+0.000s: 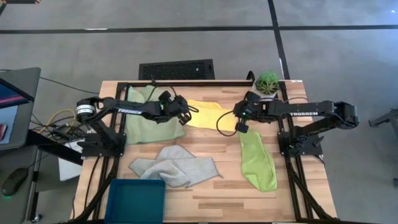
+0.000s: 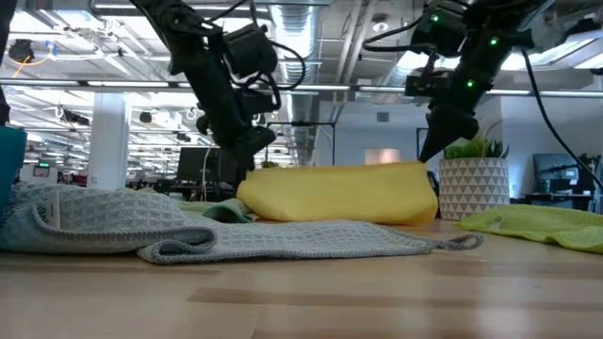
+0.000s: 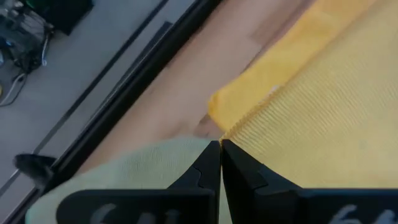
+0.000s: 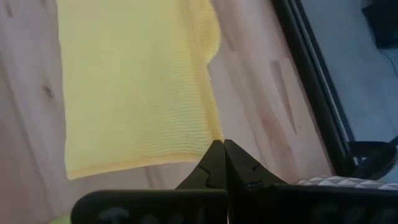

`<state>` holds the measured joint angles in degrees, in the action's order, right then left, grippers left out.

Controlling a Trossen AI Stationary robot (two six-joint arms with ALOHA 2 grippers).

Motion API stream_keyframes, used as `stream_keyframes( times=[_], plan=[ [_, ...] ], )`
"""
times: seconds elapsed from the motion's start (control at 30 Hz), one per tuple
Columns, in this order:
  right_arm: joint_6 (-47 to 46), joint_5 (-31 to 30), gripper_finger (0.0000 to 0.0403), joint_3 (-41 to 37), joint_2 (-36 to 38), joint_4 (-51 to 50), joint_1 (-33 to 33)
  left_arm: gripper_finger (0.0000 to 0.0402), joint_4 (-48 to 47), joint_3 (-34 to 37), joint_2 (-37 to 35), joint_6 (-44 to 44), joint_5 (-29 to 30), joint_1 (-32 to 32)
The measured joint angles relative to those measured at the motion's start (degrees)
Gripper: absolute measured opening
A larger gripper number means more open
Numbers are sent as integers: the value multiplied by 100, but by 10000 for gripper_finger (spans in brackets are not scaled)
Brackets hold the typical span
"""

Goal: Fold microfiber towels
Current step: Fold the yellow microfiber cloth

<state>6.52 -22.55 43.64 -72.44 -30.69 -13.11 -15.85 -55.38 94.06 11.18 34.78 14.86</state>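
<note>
The bright yellow towel (image 1: 211,116) is held up at the table's far middle, between my two grippers. In the low view it rises as a hump (image 2: 339,193). My left gripper (image 1: 186,116) is shut at its left end and my right gripper (image 1: 240,127) is shut at its right end. A sage green towel (image 1: 144,123) lies flat under my left arm. A crumpled grey-green towel (image 1: 177,167) lies at the near middle. A lime green towel (image 1: 257,162) lies stretched out at the near right. My left gripper pinches the yellow towel's edge (image 3: 231,135) between its shut fingertips, close to a turned-over corner (image 3: 214,104). It comes slanting down from the table's left. That end is raised off the table. My right gripper pinches a corner of the yellow towel (image 4: 215,138) at its fingertips. It comes slanting down from the table's right. The held corner is raised and the cloth's near edge is stretched in the air between my two grippers.
A teal bin (image 1: 135,199) stands at the near left corner. A potted plant (image 1: 267,81) stands at the far right edge. A dark grate (image 1: 176,69) lies on the floor beyond the far edge. Bare wood shows near the front edge (image 1: 242,202).
</note>
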Motion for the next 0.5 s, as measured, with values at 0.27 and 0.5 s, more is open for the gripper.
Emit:
stream_keyframes(
  times=[0.27,0.5],
  plan=[
    [9,17,3,0,-2,155,-391,0,243,-1,92,-66,-134,295],
    [91,70,3,0,-2,284,-611,0,326,0,179,-131,-287,418]
  ],
)
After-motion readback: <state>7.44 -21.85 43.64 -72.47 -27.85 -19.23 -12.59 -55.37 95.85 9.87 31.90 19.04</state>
